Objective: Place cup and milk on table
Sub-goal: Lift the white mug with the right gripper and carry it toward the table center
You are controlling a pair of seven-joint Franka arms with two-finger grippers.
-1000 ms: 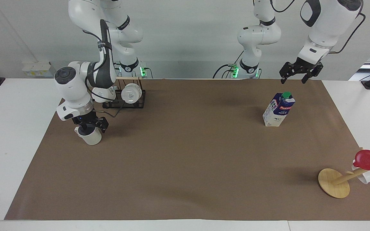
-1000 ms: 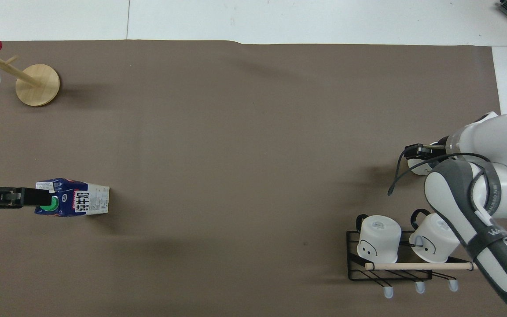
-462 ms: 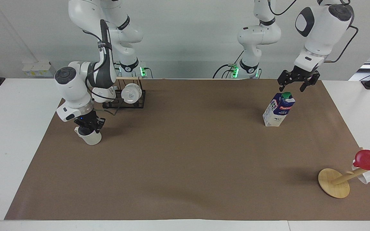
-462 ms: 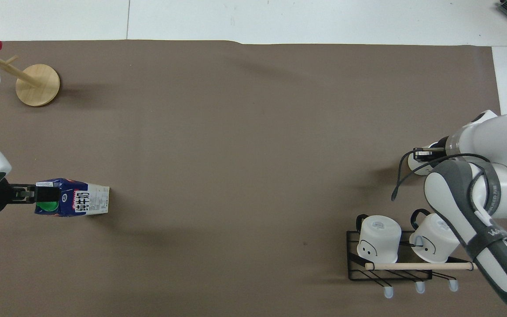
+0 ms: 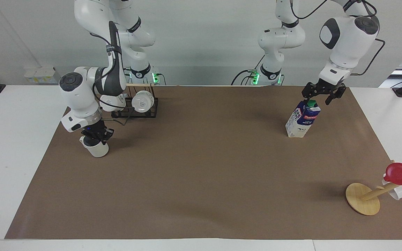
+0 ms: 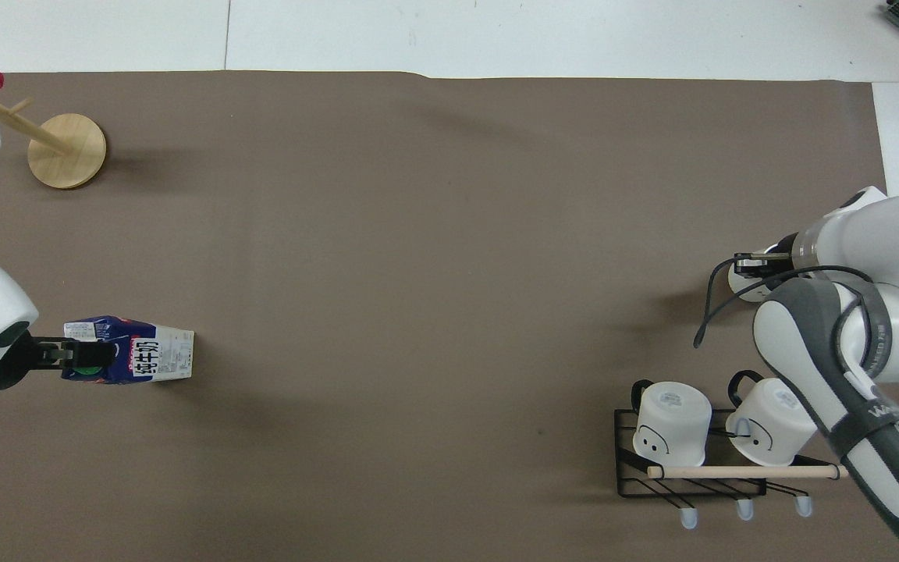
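The cup (image 5: 97, 150), off-white with a dark inside, is at the mat's edge toward the right arm's end of the table (image 5: 12, 146). My right gripper (image 5: 94, 138) is shut on its rim from above; I cannot tell if its base touches the mat. In the overhead view the right gripper (image 6: 754, 264) hides most of the cup (image 6: 747, 293). The milk (image 5: 300, 122) stands upright on the mat toward the left arm's end. My left gripper (image 5: 317, 98) is open, its fingers straddling the green cap. The overhead view shows the left gripper (image 6: 67, 355) over the top of the milk (image 6: 145, 359).
A black wire rack (image 5: 136, 111) with two white mugs (image 6: 672, 421) stands near the right arm's base. An upright wooden mug tree (image 5: 363, 199) with a red cup (image 5: 401, 173) stands at the mat's corner farthest from the robots, toward the left arm's end.
The right gripper closed on the cup's rim and shifted it slightly toward the right arm's end. The left gripper came down from above to straddle the milk's cap.
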